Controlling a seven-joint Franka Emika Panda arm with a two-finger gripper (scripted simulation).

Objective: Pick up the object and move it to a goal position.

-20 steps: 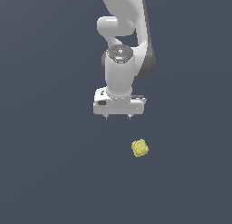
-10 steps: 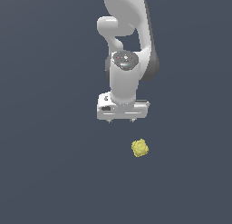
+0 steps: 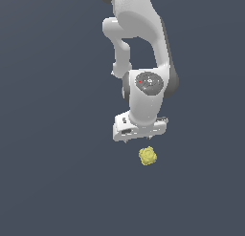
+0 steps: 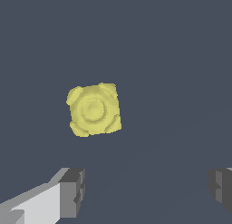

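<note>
A flat, uniform dark slate-blue surface (image 3: 52,134) fills the whole exterior view, with no seam, edge or horizon to tell floor from wall. The wrist view shows the same plain dark blue-grey ground (image 4: 172,60), untextured and evenly coloured. The light is soft and even across it, and only very faint, diffuse darkening shows on the ground in the wrist view.

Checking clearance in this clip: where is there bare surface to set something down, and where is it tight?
Nearly all of it is bare. Only the yellow object lies there, with open floor on every side. The one tight spot is directly beneath the open tool, just beside the object.
</note>
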